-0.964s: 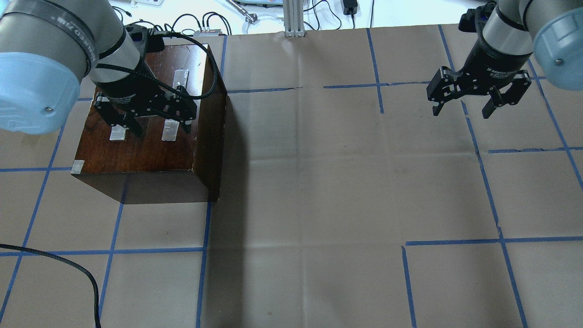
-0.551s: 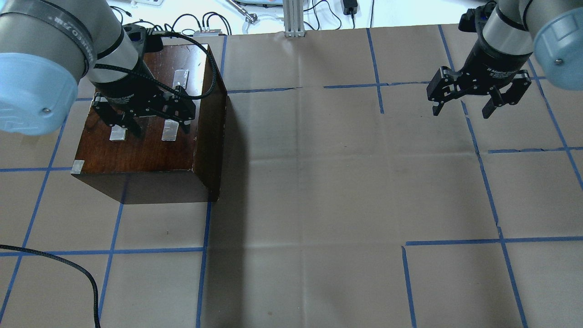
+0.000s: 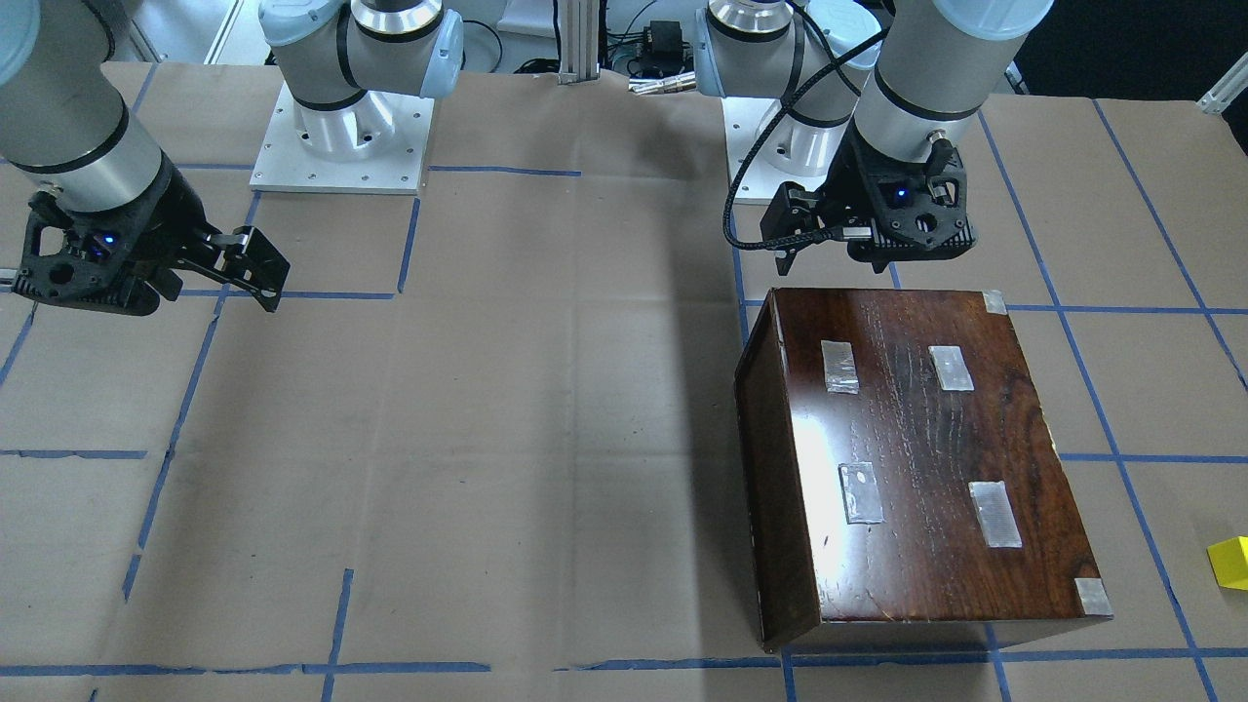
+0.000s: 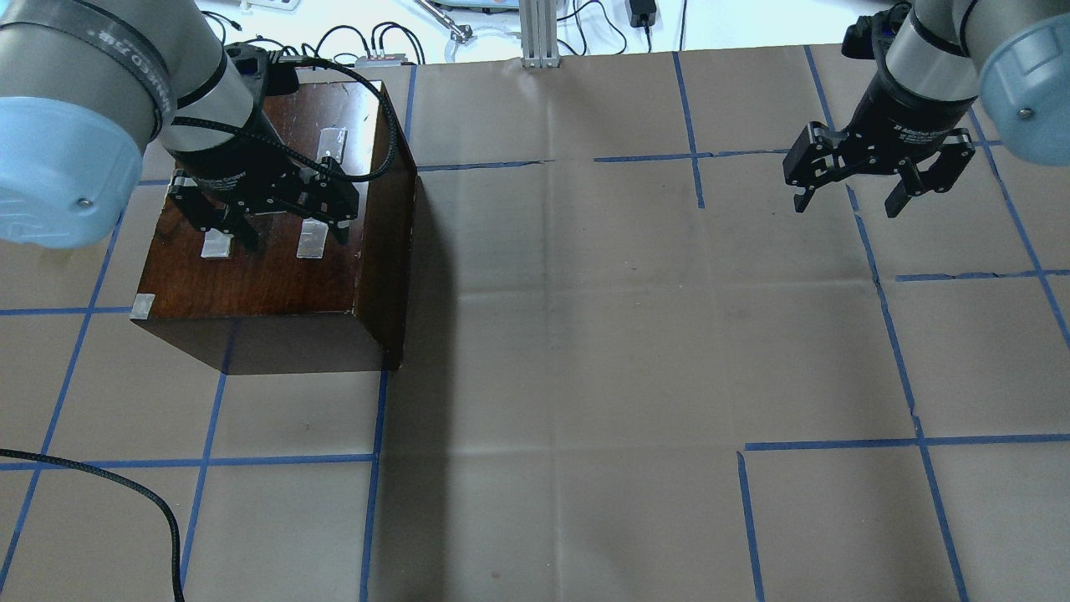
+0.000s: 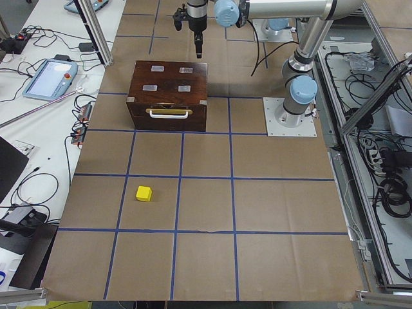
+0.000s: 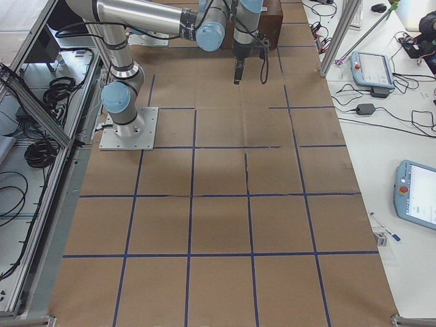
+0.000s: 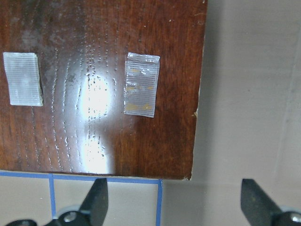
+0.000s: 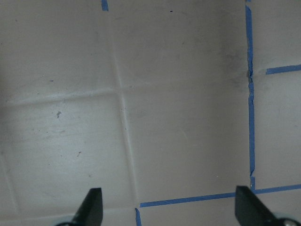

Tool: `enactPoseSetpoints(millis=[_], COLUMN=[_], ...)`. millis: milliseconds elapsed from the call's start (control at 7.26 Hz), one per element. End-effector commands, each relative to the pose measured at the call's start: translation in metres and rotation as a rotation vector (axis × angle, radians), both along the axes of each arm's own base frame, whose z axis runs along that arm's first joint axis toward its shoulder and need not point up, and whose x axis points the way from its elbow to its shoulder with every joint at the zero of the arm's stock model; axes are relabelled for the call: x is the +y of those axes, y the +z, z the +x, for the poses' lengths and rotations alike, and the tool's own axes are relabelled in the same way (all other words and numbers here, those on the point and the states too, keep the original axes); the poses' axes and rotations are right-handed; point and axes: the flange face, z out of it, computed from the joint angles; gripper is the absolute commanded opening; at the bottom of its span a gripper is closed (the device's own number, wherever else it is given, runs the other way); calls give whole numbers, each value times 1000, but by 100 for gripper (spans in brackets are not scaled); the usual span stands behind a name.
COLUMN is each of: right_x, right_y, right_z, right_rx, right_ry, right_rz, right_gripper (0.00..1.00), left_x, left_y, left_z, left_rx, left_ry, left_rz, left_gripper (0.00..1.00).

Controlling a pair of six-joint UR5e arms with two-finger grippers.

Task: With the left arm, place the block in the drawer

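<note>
The yellow block (image 5: 143,193) lies on the paper-covered table, well clear of the dark cabinet (image 4: 267,276). It also shows at the right edge of the front-facing view (image 3: 1230,563) and is out of the overhead view. The drawer is shut, and only the cabinet's front with a pale handle (image 5: 169,114) shows. My left gripper (image 4: 292,232) hangs open and empty over the cabinet top. In the left wrist view (image 7: 175,202) it sits at the top's edge. My right gripper (image 4: 851,201) is open and empty above bare table, far to the right.
Tape patches (image 3: 840,367) dot the cabinet top. Blue tape lines (image 4: 886,309) grid the table. A black cable (image 4: 125,489) lies at the near left of the overhead view. Tablets and cables (image 5: 48,77) sit on the side bench beyond the cabinet.
The left arm has stayed over the cabinet top, gripper still open. The right arm has not moved.
</note>
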Motion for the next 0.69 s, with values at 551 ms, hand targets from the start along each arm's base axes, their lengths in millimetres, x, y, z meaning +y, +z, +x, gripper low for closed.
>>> enactPoseSetpoints(millis=[551], right_x=[0], right_y=[1], right_z=[0], right_rx=[0], right_ry=[0], right_rz=[-1], right_gripper=[100], left_x=[0], left_y=[-1], left_z=[-1], left_rx=[11], left_ry=[-3], left_rz=[1], left_gripper=[99])
